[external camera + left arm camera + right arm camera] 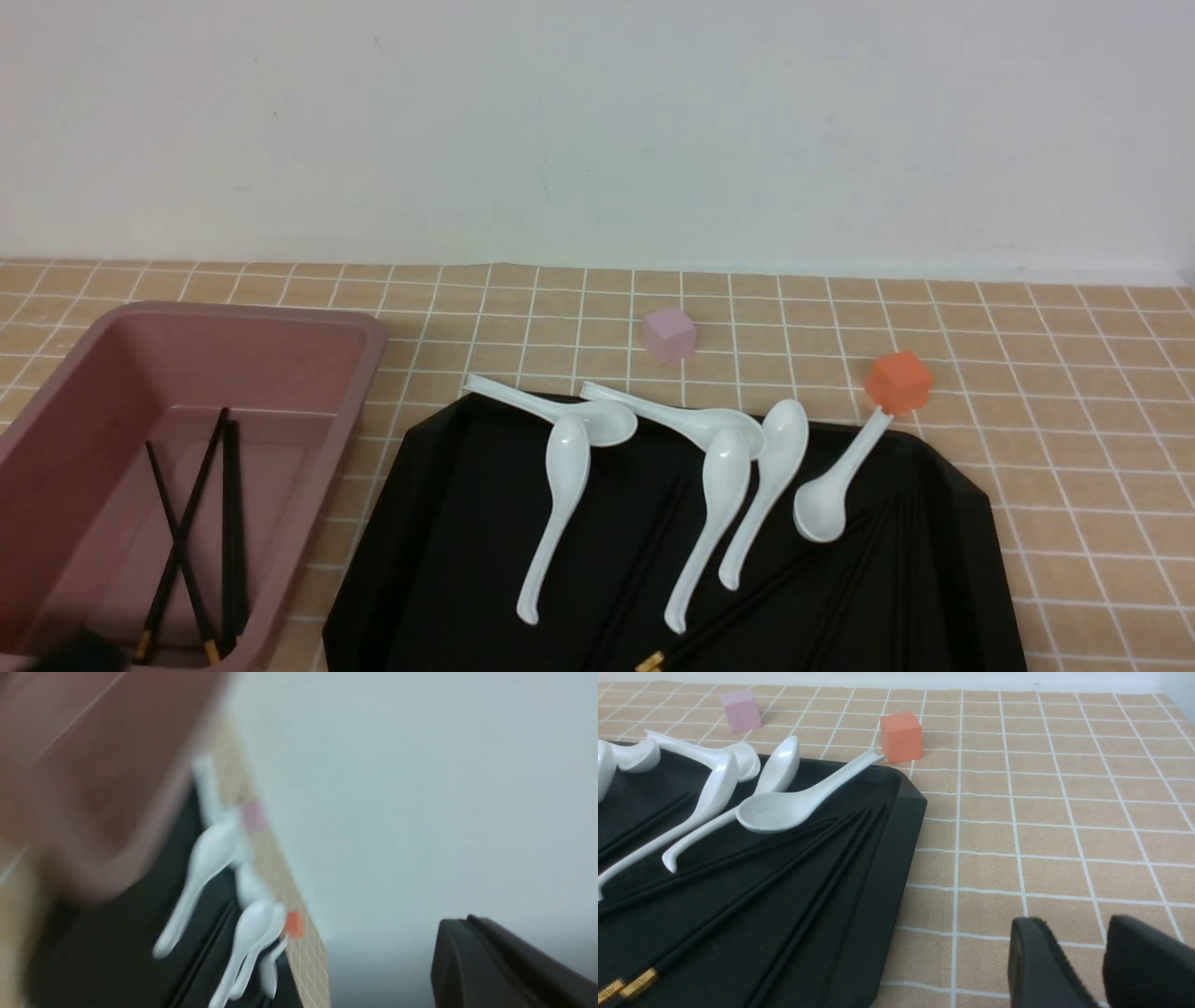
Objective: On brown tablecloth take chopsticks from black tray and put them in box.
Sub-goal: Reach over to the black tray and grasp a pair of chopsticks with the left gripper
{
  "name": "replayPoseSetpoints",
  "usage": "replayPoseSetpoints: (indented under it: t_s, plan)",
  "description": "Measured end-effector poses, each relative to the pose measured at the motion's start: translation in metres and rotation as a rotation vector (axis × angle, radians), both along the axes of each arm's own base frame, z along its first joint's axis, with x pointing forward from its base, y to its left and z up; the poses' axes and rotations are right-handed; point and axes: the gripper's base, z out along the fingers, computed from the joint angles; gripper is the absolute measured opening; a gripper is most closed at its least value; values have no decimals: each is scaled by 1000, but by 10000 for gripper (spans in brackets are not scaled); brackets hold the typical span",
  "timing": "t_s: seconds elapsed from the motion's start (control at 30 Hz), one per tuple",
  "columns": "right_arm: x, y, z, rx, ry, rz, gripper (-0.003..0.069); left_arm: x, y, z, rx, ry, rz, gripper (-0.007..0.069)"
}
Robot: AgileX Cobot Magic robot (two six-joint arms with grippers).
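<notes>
The black tray (448, 560) lies on the brown tablecloth (1074, 448). Several black chopsticks (747, 597) lie on it among white spoons (560, 504). They show clearly in the right wrist view (784, 877), gold ends toward me. The pink box (308, 355) at the left holds four chopsticks (187, 523), two crossed. My left gripper (469, 921) shows in a blurred view, fingers together and empty, beside the box (93, 765). My right gripper (1073, 921) is slightly open and empty over bare cloth, right of the tray (887, 858).
A pink cube (669, 334) stands behind the tray. An orange cube (898, 381) touches one spoon's handle at the tray's far right corner. A white wall closes the back. A dark blob (79, 653) shows at the bottom left edge.
</notes>
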Motion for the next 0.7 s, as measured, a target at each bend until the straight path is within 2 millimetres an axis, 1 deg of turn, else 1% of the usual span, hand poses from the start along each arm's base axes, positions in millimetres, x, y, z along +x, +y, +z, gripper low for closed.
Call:
replayPoseSetpoints:
  t_s: [0.03, 0.1, 0.17, 0.2, 0.23, 0.27, 0.3, 0.33, 0.37, 0.4, 0.47, 0.5, 0.57, 0.6, 0.63, 0.67, 0.7]
  plan:
    - [0, 0, 0, 0, 0, 0, 240, 0, 0, 8, 21, -7, -3, -13]
    - [0, 0, 0, 0, 0, 0, 240, 7, -4, 34, 147, 36, -47, -13]
    - [0, 0, 0, 0, 0, 0, 240, 19, -10, 49, 273, 147, -119, -13]
    - [0, 0, 0, 0, 0, 0, 240, 27, -13, 51, 350, 246, -171, -13]
    - [0, 0, 0, 0, 0, 0, 240, 38, -15, 59, 442, 358, -235, -13]
    - [0, 0, 0, 0, 0, 0, 240, 44, -17, 60, 502, 462, -291, -13]
    - [0, 0, 0, 0, 0, 0, 240, 52, -17, 62, 541, 512, -311, -13]
    - [0, 0, 0, 0, 0, 0, 240, 66, -17, 59, 629, 662, -385, -13]
    - [0, 0, 0, 0, 0, 0, 240, 73, -17, 62, 663, 701, -410, -13]
    - [0, 0, 0, 0, 0, 0, 240, 86, -17, 62, 717, 773, -464, -13]
    - [0, 0, 0, 0, 0, 0, 240, 109, -23, 58, 766, 839, -559, -13]
    - [0, 0, 0, 0, 0, 0, 240, 109, -23, 58, 766, 839, -559, -13]
    - [0, 0, 0, 0, 0, 0, 240, 127, -43, 54, 769, 854, -664, -13]
    - [0, 0, 0, 0, 0, 0, 240, 128, -45, 53, 768, 854, -672, -13]
    - [0, 0, 0, 0, 0, 0, 240, 136, -62, 46, 768, 862, -723, -13]
    - [0, 0, 0, 0, 0, 0, 240, 137, -68, 45, 773, 853, -738, -13]
    - [0, 0, 0, 0, 0, 0, 240, 139, -82, 39, 785, 852, -769, -13]
